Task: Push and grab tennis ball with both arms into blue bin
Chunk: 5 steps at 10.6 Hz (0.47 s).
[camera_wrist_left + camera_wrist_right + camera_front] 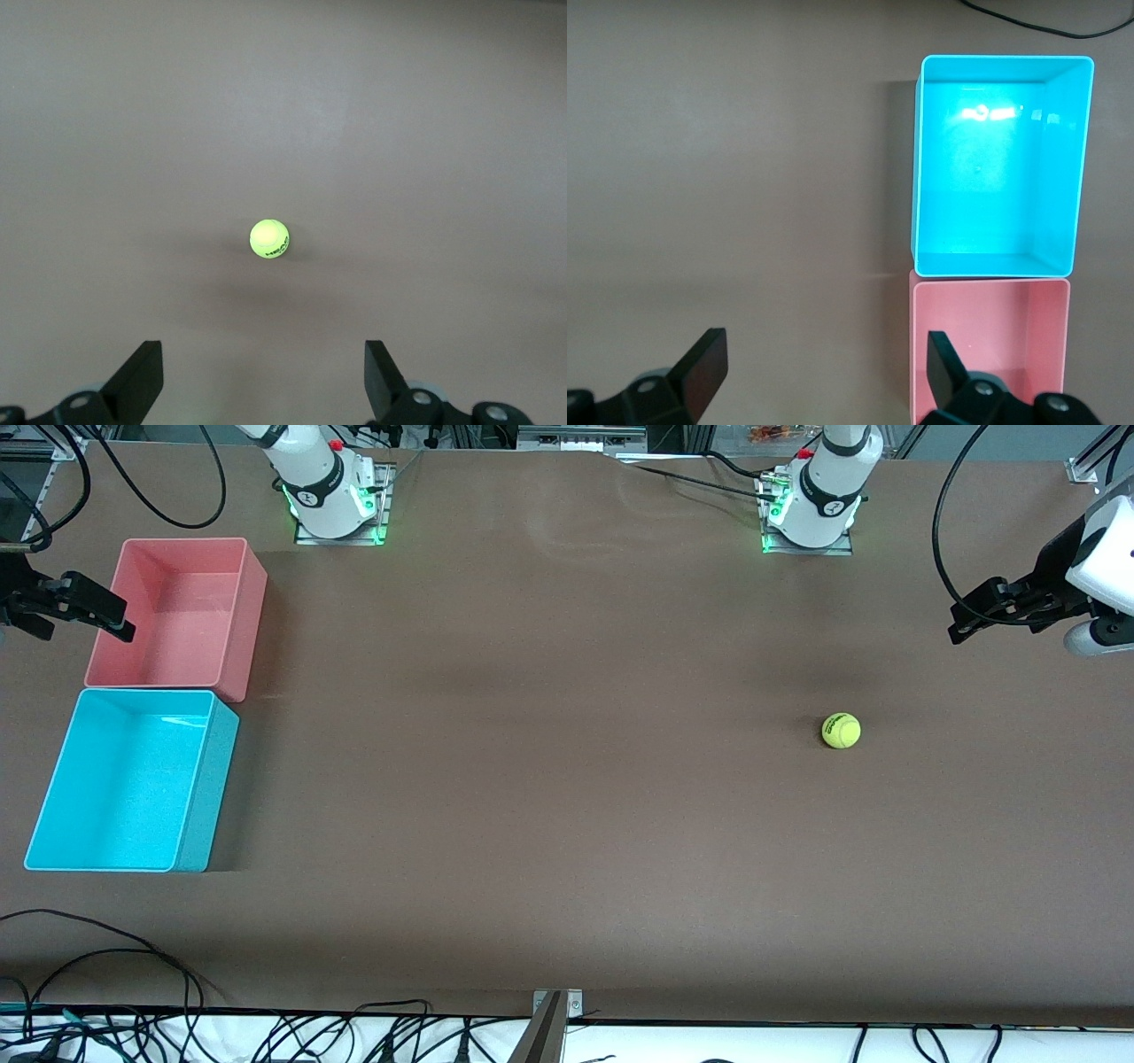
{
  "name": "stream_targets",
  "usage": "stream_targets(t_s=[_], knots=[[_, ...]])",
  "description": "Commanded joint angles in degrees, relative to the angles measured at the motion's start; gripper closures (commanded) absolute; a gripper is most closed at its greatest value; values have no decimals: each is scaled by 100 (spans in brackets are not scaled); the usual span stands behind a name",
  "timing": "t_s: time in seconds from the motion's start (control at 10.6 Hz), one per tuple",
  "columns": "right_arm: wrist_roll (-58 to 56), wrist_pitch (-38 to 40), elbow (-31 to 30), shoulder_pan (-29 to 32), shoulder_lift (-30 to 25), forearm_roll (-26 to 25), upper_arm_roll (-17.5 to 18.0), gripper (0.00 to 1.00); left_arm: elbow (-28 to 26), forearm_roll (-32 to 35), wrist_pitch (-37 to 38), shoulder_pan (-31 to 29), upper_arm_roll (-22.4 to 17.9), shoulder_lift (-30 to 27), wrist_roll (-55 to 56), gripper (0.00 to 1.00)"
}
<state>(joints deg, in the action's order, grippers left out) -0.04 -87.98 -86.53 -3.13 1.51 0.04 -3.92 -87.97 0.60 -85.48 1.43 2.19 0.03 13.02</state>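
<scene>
The tennis ball (841, 731) lies on the brown table toward the left arm's end; in the left wrist view the tennis ball (269, 239) shows its dark lettering. My left gripper (966, 618) hangs in the air at that end of the table, open and empty (262, 359), well apart from the ball. The blue bin (146, 691) stands empty at the right arm's end and also shows in the right wrist view (917, 168). My right gripper (120, 622) is open and empty (824, 350), up over the pink bin's outer edge.
An empty pink-red bin (244, 567) stands against the blue bin, farther from the front camera; it also shows in the right wrist view (989, 283). Cables (133, 957) lie along the table's near edge. Both arm bases (337, 505) stand at the back edge.
</scene>
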Motion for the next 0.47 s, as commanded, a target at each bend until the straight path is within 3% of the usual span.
stream_targets(t_s=[0.0, 0.38], knots=[[-40, -44, -74, 23, -90, -48, 41, 0, 166, -113, 85, -11, -17, 76, 7, 0], [-40, -44, -74, 23, -90, -39, 41, 0, 175, -113, 85, -2, -17, 85, 51, 0]])
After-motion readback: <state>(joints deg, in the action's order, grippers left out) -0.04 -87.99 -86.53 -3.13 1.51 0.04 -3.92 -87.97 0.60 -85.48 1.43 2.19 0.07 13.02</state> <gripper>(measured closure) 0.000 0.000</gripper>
